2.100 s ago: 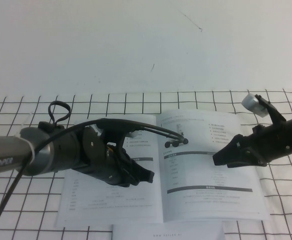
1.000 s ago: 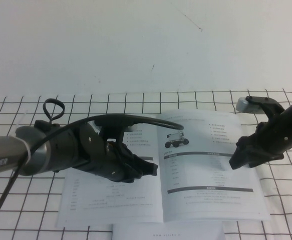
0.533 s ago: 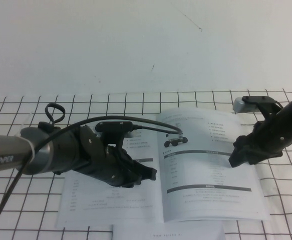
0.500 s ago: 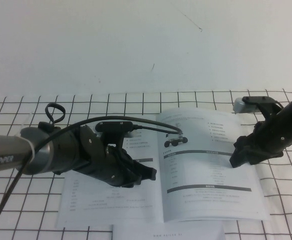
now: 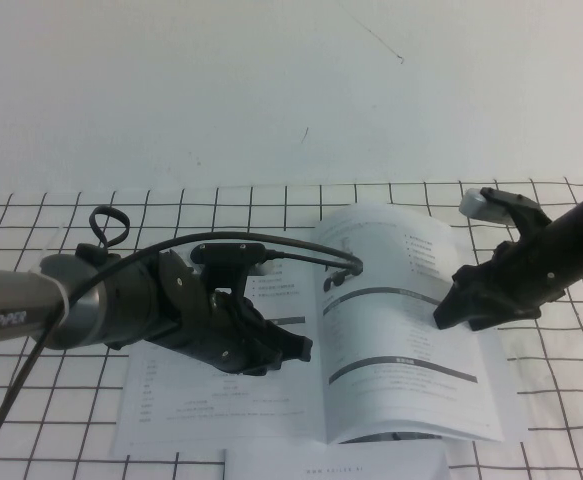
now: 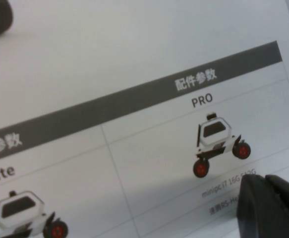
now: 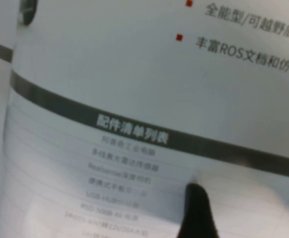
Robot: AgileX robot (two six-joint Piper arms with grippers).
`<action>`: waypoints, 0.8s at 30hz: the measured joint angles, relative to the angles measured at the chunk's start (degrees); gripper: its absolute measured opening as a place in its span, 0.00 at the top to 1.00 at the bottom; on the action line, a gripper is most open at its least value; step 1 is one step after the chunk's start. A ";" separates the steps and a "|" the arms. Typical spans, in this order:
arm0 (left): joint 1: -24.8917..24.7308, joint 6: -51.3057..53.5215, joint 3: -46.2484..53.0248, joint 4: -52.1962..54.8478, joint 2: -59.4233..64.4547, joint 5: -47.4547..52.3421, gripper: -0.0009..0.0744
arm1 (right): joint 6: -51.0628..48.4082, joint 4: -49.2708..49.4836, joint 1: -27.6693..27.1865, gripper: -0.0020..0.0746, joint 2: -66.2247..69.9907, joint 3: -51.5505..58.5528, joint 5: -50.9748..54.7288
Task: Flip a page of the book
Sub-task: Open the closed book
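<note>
- The book (image 5: 271, 400) lies open and flat on the grid-lined table (image 5: 51, 220), near the front edge, spine running front to back, pages spreading left and right.
- Thin white manual; printed with small text, grey-barred table headers, small wheeled-robot photos.
- Left-hand leaf flat; the left wrist view shows white rovers with red wheels (image 6: 216, 144) under a dark bar, labels "PRO" and "Lite".
- The page (image 5: 401, 330) on the right side is bowed upward, its outer and front edges lifted off the sheets below; a shadowed gap shows under its front edge.
- The page's face carries a dark rover photo near the spine, red-bulleted lines at the far end, two curved grey bars.
- Right gripper (image 5: 449, 312) sits on the page's outer part, tip pressed to the paper; cannot tell whether its fingers are apart or together.
- Left gripper (image 5: 293, 350) hovers low over the left leaf, close to the spine; its fingers are closed.
- Plain white booklet (image 5: 331, 462) just in front of the book, partly cut off.
</note>
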 joint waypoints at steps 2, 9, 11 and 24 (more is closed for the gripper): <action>0.00 0.09 0.00 0.00 0.00 0.00 0.99 | -1.82 3.11 0.00 0.38 0.23 0.00 0.70; 0.00 0.09 0.00 0.00 0.00 0.00 0.99 | -6.81 10.91 0.00 0.38 0.23 0.00 3.51; 0.00 0.09 0.00 0.00 0.10 0.00 0.99 | -7.55 12.65 0.00 0.38 0.23 0.00 3.94; 0.00 0.09 0.00 -0.10 0.10 0.02 0.99 | -12.82 22.49 0.11 0.38 0.23 0.00 8.54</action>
